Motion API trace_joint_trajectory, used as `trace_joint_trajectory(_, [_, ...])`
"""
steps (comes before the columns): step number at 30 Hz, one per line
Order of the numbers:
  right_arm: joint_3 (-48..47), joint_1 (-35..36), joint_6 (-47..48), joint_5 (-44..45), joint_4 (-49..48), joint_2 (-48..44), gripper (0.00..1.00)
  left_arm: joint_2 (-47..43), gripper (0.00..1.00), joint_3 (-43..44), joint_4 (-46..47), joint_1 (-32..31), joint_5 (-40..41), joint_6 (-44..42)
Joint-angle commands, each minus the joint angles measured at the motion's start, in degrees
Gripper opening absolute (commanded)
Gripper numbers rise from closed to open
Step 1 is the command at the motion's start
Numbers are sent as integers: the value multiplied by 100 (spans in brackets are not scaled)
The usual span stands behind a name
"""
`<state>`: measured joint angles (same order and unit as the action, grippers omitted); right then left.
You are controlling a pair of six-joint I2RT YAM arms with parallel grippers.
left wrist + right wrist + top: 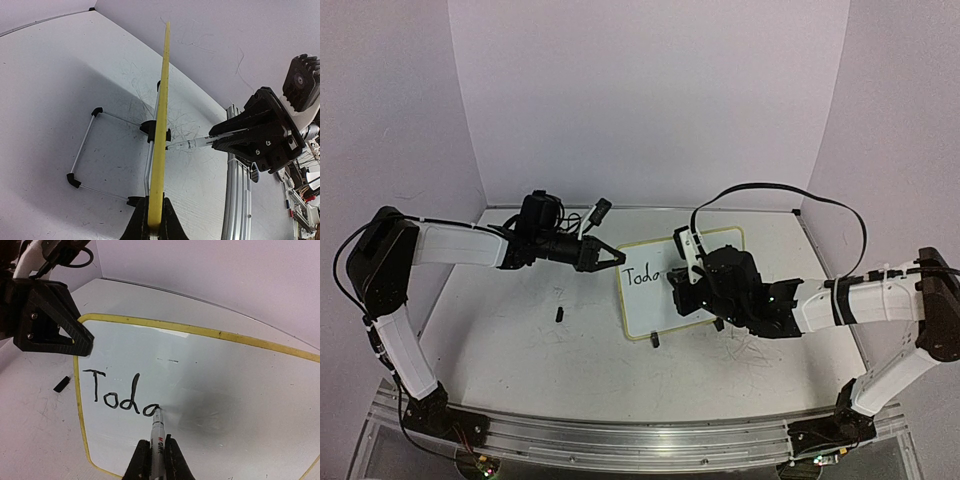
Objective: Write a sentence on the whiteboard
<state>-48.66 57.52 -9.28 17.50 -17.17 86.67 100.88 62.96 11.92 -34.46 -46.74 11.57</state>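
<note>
The whiteboard (645,305) stands tilted at the table's middle. My left gripper (617,257) is shut on its left yellow rim; the left wrist view shows the board edge-on (161,125) clamped between the jaws (154,220). My right gripper (682,290) is shut on a white marker (158,427), whose tip touches the board (225,390). The sentence (120,395) reads "Tod" plus a round letter at the marker tip, in black; it also shows in the top view (642,275). The marker shows in the left wrist view (197,143).
A small black marker cap (560,314) lies on the table left of the board, also in the right wrist view (61,384). The board's wire stand (82,145) and black clip feet (655,340) rest on the scuffed tabletop. An aluminium rail (640,440) runs along the near edge.
</note>
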Motion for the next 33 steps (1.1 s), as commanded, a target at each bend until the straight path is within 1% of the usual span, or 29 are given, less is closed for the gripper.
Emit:
trace_joint_trajectory(1, [-135, -69, -33, 212, -170, -42, 0, -297, 0, 9, 12, -19, -82, -138])
trace_joint_trajectory(10, [15, -65, -158, -19, 26, -12, 0, -305, 0, 19, 12, -16, -90, -138])
trace_joint_trajectory(33, [142, -69, -158, 143, 189, -211, 0, -321, 0, 11, 7, -17, -85, -147])
